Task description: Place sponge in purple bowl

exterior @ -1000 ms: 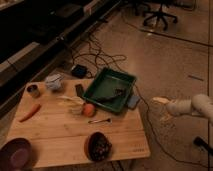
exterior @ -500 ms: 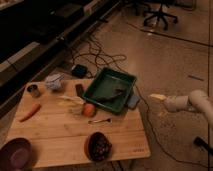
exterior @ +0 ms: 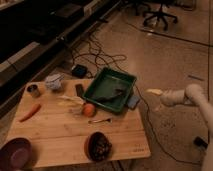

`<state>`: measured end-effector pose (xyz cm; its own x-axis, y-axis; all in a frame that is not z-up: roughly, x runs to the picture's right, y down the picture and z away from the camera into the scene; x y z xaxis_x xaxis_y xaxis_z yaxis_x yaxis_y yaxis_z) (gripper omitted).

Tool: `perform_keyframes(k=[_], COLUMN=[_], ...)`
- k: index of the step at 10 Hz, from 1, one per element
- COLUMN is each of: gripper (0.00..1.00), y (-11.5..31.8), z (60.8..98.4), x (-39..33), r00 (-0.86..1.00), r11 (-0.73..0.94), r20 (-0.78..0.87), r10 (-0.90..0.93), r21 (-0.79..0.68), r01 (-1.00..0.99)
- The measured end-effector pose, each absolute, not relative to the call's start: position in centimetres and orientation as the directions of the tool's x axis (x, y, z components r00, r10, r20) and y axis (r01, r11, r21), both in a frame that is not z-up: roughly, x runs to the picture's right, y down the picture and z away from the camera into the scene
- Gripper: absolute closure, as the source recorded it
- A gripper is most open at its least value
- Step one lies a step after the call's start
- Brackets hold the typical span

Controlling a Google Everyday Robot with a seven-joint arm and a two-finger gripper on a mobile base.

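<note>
Camera view: the claw [exterior: 153,92] hangs off the right end of the light wooden counter [exterior: 55,132], above the floor rather than above the boards, at the tip of a pale arm reaching in from the right. Its fingers stand open and hold nothing.

The small flat blue-grey sponge [exterior: 133,102] lies just to the claw's left and a little nearer the camera. It rests on the counter's right edge, against the near right side of the dark green rectangular tray [exterior: 120,74]. Its long side seems to follow that tray edge, though this is hard to make out.

The round purple bowl [exterior: 17,152] sits far to the claw's left, at the counter's opposite near corner, well apart from the sponge.

So the coming move is likely short — leftward and down onto the sponge — with the long carry across the counter after it.
</note>
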<state>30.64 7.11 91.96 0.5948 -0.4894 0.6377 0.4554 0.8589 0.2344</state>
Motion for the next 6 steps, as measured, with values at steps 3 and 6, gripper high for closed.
perform_keyframes(k=[3, 6], gripper=[0.2, 0.2], y=[6.2, 6.3], z=[93.9, 95.4], x=[29.1, 27.7], r00=[0.569, 0.556], r11=[0.858, 0.86], r20=[0.676, 0.699], r10=[-0.469, -0.45], r21=[0.195, 0.173], r01=[0.476, 0.479])
